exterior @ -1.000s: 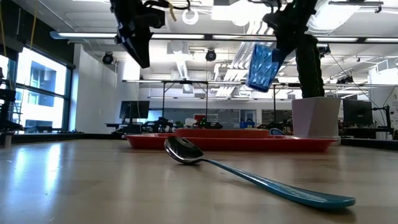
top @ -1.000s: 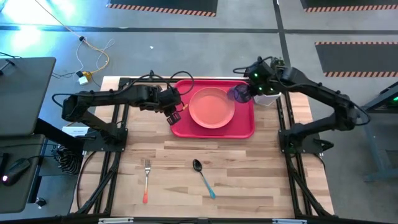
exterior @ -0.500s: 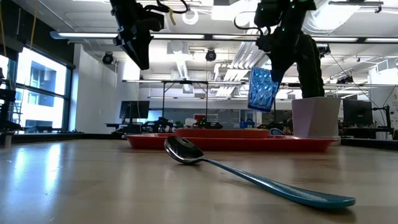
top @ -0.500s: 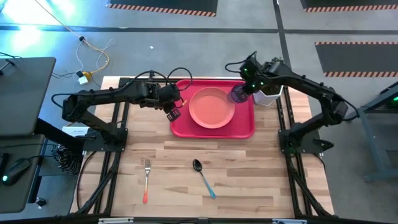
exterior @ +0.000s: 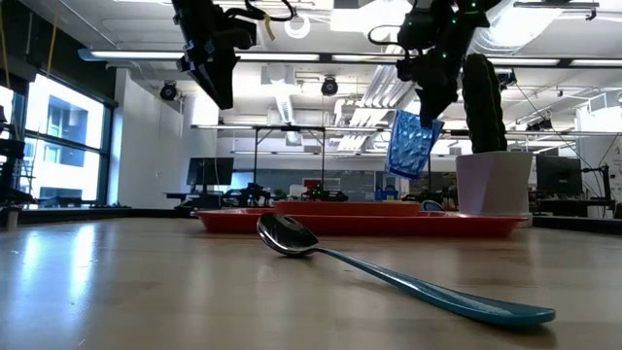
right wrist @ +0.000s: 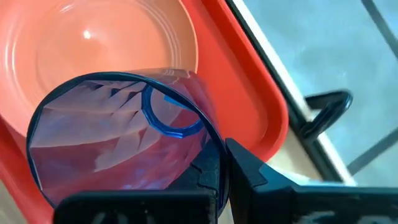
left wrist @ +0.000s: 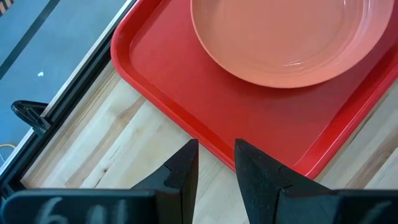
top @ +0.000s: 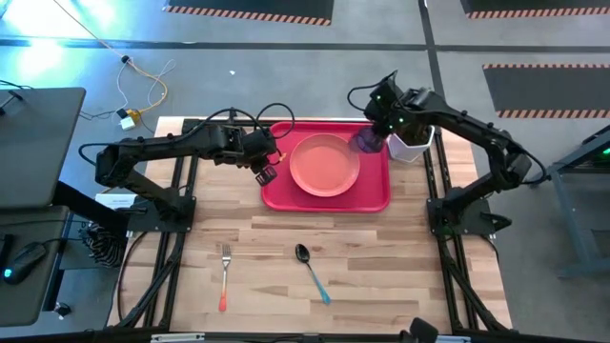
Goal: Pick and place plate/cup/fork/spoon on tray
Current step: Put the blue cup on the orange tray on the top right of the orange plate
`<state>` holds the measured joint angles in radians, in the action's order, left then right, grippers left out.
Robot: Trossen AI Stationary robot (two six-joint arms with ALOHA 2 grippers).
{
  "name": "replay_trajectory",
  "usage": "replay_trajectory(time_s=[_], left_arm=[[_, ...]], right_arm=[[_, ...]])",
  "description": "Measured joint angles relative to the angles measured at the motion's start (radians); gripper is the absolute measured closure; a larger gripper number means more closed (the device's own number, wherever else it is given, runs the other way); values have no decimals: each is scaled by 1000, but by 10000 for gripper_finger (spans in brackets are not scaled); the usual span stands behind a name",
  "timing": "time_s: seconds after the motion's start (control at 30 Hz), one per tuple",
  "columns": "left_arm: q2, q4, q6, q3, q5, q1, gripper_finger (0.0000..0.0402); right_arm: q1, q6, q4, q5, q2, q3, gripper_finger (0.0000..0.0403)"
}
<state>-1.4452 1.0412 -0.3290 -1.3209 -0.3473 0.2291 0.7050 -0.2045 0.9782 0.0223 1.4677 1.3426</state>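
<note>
translucent blue cup (top: 366, 141) is clamped tilted in the right gripper (top: 377, 130), held in the air over the far right corner of the red tray (top: 374, 195), beside the plate (top: 324, 164). left gripper (top: 265, 171) hangs over the tray's left edge, fingers nearly closed on nothing.

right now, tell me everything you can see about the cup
The cup is a small translucent blue-purple tumbler with faceted walls, plastic by the look of it, and seemingly empty. The right gripper holds it by the rim, tilted, in the air above the far right part of the red tray, beside the salmon-pink plate. Only the gripper's fingers touch it; in the low view it hangs clear of the tray, near the white pot.
</note>
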Motion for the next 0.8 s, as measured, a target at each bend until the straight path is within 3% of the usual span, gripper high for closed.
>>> replay_trajectory(time_s=[0.33,0.8], left_arm=[[0,0,0,0,0,0,307],[0,-25,0,0,0,0,307]], right_arm=[[52,-351,-27,-5,0,0,402],[122,-351,-2,-23,116,1,402]])
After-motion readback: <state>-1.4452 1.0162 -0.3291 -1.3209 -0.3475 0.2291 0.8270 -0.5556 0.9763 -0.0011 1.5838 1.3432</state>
